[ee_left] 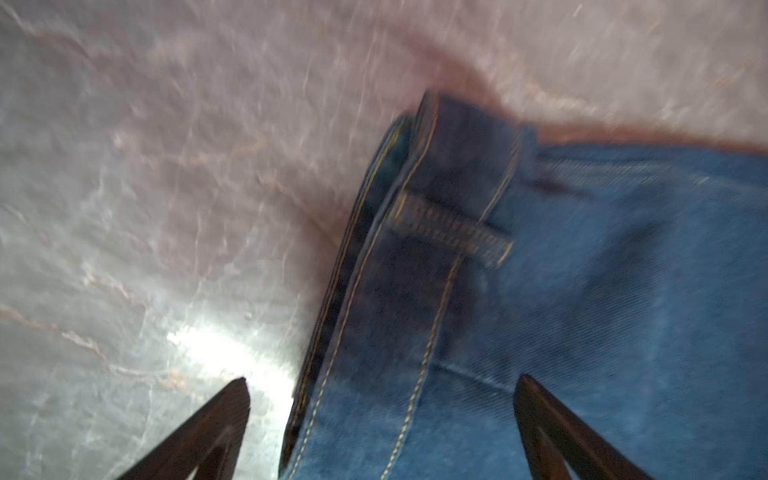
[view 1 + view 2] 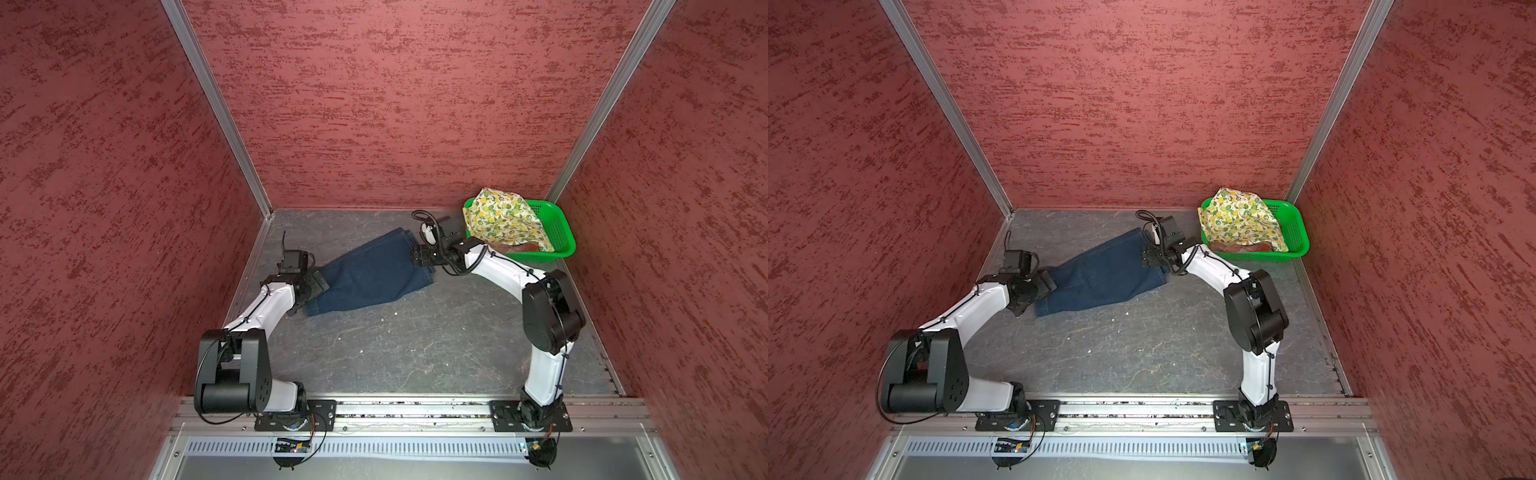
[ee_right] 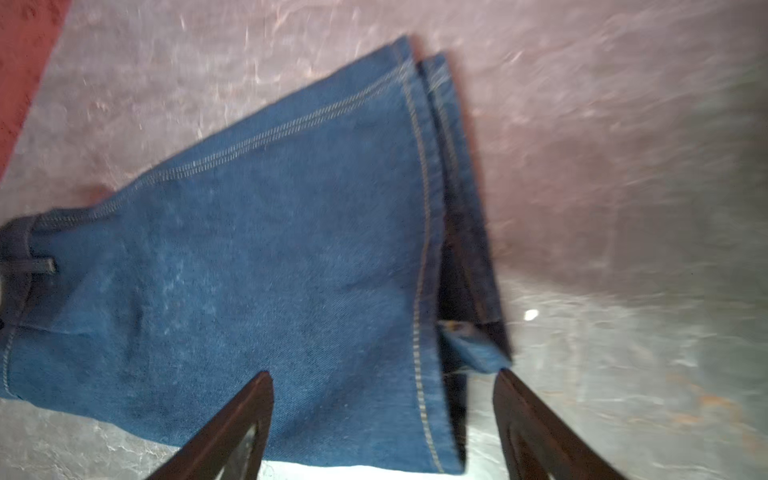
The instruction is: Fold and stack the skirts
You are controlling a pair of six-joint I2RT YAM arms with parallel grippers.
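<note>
We find the denim skirt (image 2: pixel 370 274) flat on the table (image 2: pixel 395 353), lying slantwise. Its long axis runs from the waistband at the near left to the hem at the far right. It looks doubled along its length, as two hem edges show side by side in the right wrist view.

The left fingers (image 1: pixel 216 424) stand wide and hold nothing. They straddle the waistband edge, one over bare table and the other over denim. The right fingers (image 3: pixel 241 419) are also spread and empty, one over the cloth and the other just at the hem's corner. Each arm is therefore at its own end of the long axis — the left nearer the waistband, the right nearer the hem.

The lemon-print skirt (image 2: pixel 503 220) is heaped in the green basket (image 2: pixel 561 232) at the far right corner. The plaid skirt (image 2: pixel 521 248) shows beneath it, and neither is folded.

In our judgement the coming fold runs along the long axis, one end carried onto the other — the cloth lies directly below both sets of fingers.
</note>
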